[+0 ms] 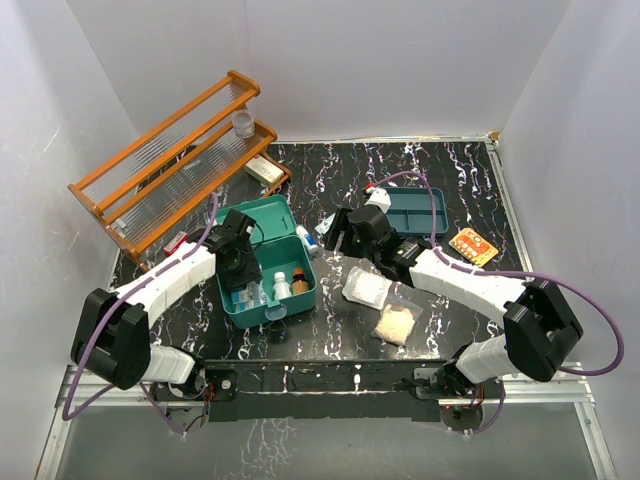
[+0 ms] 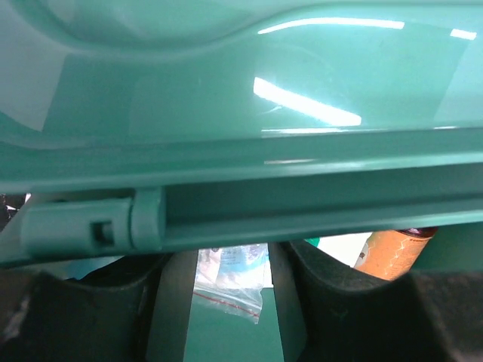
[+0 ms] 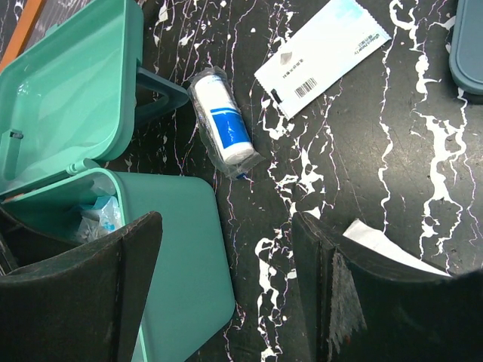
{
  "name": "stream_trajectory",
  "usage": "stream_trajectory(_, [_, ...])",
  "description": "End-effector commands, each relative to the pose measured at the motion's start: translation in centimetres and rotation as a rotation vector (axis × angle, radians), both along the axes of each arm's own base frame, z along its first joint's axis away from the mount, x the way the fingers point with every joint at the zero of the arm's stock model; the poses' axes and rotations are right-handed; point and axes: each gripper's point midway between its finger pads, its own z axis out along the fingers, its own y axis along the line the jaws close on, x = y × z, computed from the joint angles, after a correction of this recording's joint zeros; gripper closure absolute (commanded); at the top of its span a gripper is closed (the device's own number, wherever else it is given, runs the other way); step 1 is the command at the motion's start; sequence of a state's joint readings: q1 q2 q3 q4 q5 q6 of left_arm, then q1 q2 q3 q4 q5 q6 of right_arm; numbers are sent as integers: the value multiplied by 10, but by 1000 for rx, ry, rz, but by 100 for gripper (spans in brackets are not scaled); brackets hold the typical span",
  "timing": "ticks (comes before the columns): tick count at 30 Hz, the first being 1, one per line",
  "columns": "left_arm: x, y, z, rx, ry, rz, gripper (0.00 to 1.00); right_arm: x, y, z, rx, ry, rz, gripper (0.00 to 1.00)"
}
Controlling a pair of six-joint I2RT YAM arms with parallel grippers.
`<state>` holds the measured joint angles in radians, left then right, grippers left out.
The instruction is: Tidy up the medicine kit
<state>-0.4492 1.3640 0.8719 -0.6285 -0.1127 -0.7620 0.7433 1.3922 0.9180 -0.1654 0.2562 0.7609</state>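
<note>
Top external first: the medicine kit (image 1: 268,262) sits left of centre on the black marbled table (image 1: 330,175). Its lid is open and leans toward the orange wooden rack (image 1: 165,165) in the upper left. The left gripper (image 1: 243,272) hangs over the left part of the open box, right next to a white bottle (image 1: 281,287) and a brown bottle (image 1: 299,279) standing inside. The right gripper (image 1: 336,230) is just right of the lid. A flat teal tray (image 1: 415,210) is further right of it, and a white pouch (image 1: 367,288) lies lower in the frame.

Left wrist: mostly the kit's lid and hinge edge, super close. The left gripper's fingers (image 2: 83,320) are spread at the bottom of the frame with nothing pinched. Between them a clear zip bag (image 2: 230,275) lies on the box floor, with the brown bottle at lower right.

Right wrist: jaws wide apart and empty (hovering, as far as I can tell) over the kit's corner at lower left and bare table. A wrapped bandage roll (image 3: 223,124) lies just beside the lid, and a white sachet (image 3: 324,53) is near the top.
</note>
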Motion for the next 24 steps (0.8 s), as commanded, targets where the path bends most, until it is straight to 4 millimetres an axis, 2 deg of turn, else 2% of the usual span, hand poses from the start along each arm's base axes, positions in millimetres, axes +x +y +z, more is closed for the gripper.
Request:
stream_trajectory(1, [2,-2,21,-12,-28,3,60,5,-3,7,9,-27,-21,33])
stream_trajectory(4, [0,-4,31,-21,-43,-5,60,3,-7,5,-4,-21,-26,33])
stream_trajectory(8, [0,-11,50,-62,-92,-36,59,-2,-27,-5,-116,-13,-26,30])
stream_trajectory(12, [5,-22,73,-136,-190,-102,52,-6,-62,-24,-209,49,18,27])
stream_trajectory(16, [15,-32,100,-192,-308,-187,49,-13,-99,-47,-212,165,98,27])
stream_trajectory(19, [21,-37,115,-212,-378,-229,47,-22,-106,-57,-219,220,178,26])
stream_trajectory(21, [24,-40,124,-225,-414,-247,46,-30,-102,-63,-228,257,246,25])
stream_trajectory(24, [28,-45,139,-255,-472,-271,44,-32,-107,-74,-268,308,256,25])
